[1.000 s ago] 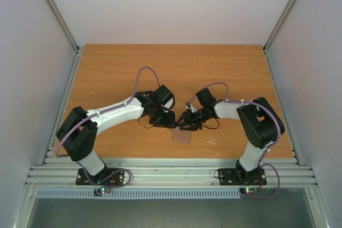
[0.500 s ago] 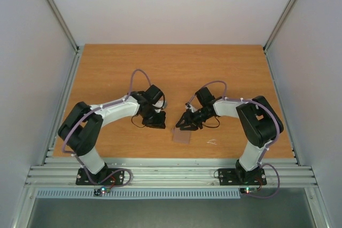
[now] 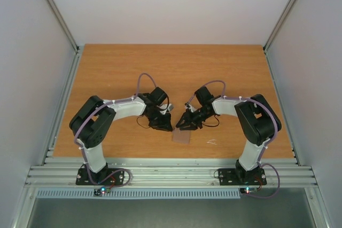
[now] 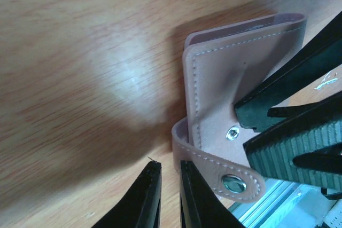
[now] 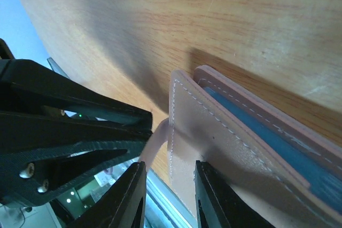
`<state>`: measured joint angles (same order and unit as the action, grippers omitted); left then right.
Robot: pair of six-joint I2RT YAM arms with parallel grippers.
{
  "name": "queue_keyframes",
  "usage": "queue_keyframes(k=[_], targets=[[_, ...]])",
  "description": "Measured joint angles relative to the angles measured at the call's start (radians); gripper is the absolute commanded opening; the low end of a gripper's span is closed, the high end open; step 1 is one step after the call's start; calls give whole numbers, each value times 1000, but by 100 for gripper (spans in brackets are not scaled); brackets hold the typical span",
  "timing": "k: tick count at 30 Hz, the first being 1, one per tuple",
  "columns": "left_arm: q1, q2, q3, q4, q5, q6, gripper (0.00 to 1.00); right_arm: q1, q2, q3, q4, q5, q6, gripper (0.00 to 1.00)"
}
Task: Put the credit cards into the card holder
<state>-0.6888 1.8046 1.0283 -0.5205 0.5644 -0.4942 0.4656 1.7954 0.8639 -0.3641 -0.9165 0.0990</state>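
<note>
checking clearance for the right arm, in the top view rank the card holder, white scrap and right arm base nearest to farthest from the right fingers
1. card holder, right at the right gripper, just nearward of its fingers.
2. white scrap, off to the holder's right.
3. right arm base, at the near edge, far right.

The left end effector (image 3: 164,125) and right end effector (image 3: 183,125) meet almost tip to tip over the card holder (image 3: 181,136), blocking its far side; its near edge is unobstructed. Beyond them the table (image 3: 171,65) lies open up to the walls (image 3: 32,89).
</note>
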Motion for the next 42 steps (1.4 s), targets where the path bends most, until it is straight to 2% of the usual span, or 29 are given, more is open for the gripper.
queue_keyframes(k=[21, 33, 42], targets=[[-42, 51, 42, 10, 11, -22, 13, -2, 10, 19, -30, -1, -7, 27], [-49, 110, 90, 13, 28, -43, 12, -2, -27, 133, -237, 72, -158, 28], [-48, 111, 90, 14, 31, -58, 12, -2, -95, 121, -345, 139, -236, 24]])
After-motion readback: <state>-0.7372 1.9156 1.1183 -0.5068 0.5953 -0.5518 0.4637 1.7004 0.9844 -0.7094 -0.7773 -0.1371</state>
